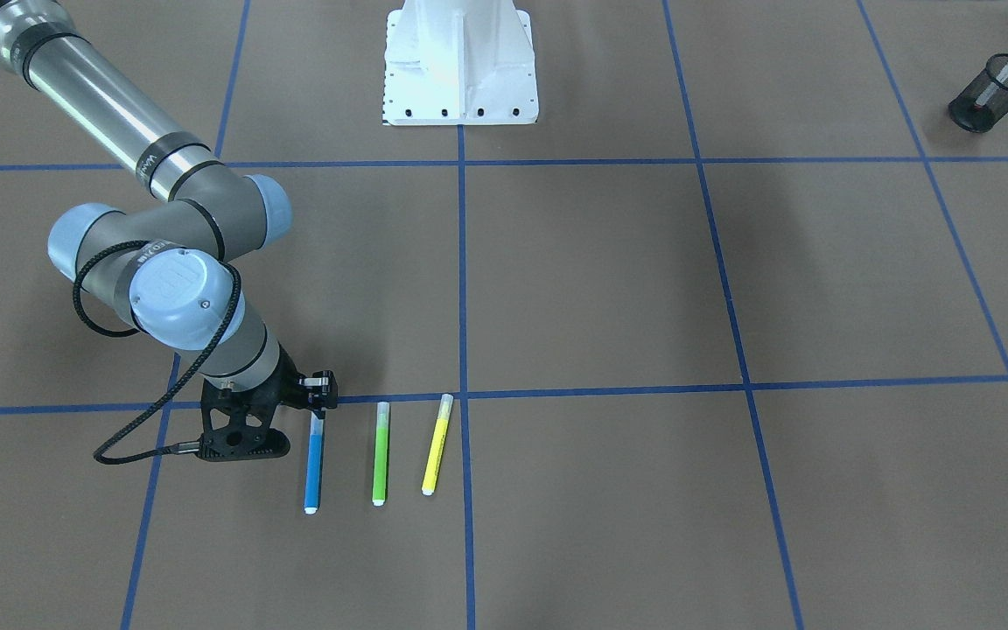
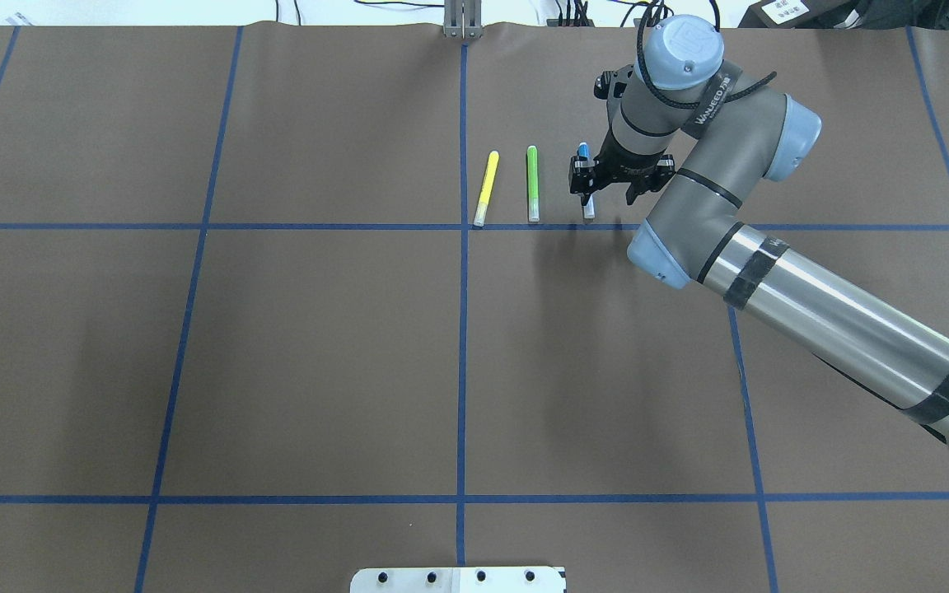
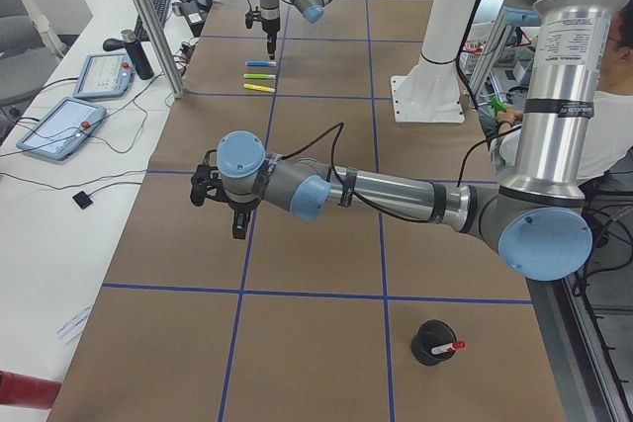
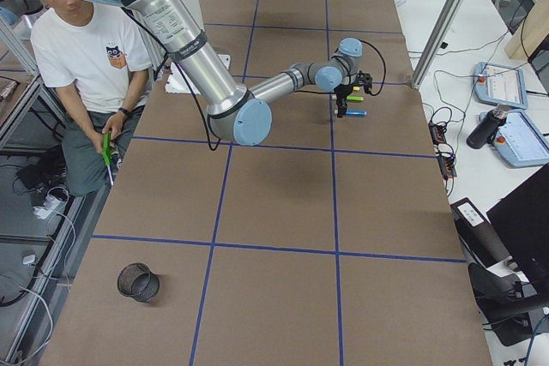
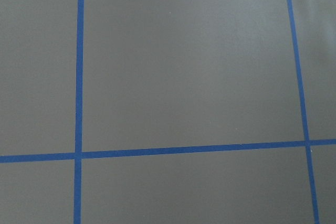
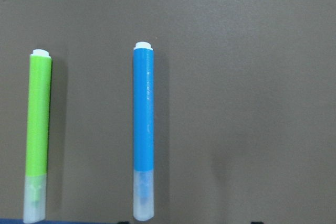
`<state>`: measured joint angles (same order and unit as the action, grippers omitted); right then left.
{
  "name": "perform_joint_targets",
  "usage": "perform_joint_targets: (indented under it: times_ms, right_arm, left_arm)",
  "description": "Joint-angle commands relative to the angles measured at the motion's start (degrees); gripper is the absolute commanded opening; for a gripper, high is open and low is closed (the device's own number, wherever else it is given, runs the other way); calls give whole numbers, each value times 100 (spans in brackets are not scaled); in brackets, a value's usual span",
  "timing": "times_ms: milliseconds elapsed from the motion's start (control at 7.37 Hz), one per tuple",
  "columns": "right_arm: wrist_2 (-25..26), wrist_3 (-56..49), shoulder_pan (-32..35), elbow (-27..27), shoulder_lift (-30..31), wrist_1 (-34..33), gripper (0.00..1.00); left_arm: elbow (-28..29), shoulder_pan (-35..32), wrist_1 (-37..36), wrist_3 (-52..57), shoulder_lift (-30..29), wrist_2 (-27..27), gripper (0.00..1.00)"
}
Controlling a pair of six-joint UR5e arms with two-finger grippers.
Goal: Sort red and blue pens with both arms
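The right arm (image 2: pixel 779 276) folds down by the far edge of the table (image 2: pixel 318 371), right gripper (image 2: pixel 608 194) spread above the cap end of the blue highlighter (image 1: pixel 314 464); left gripper (image 3: pixel 237 227): can't tell if open or closed, raised well above the table.

Right arm (image 2: pixel 837 317): brushed-silver tube links, grey joint housings, pale blue round end caps. One cap bears an embossed logo and small screws. Black bands ring the tube ends; white lettering on a grey collar. A black braided cable loops around the wrist to a black skeletal camera bracket. Right gripper (image 2: pixel 609 198): black, two short fingers. Left arm (image 3: pixel 396 195): same build and colours, black cable arching over the forearm. White pedestal (image 1: pixel 460 70), a row of dark bolt holes along its base plate.
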<state>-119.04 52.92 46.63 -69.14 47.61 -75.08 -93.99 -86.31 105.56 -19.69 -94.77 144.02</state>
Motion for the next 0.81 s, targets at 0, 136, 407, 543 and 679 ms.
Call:
perform_joint_targets:
  times_ms: [0, 136, 407, 543, 679]
  right_arm:
    - [4, 16, -48, 147, -94, 3, 64]
    - [4, 33, -101, 234, -146, 11, 60]
    - [4, 42, -136, 278, -243, 11, 59]
    - [4, 42, -145, 305, -252, 11, 54]
    - [4, 42, -145, 357, -287, 11, 51]
  left_arm:
    - [-14, 0, 0, -17, 3, 3, 100]
    - [-23, 0, 0, -17, 3, 3, 100]
    - [-23, 0, 0, -17, 3, 91, 100]
    - [-23, 0, 0, -17, 11, 82, 100]
    - [-23, 0, 0, -17, 11, 82, 100]
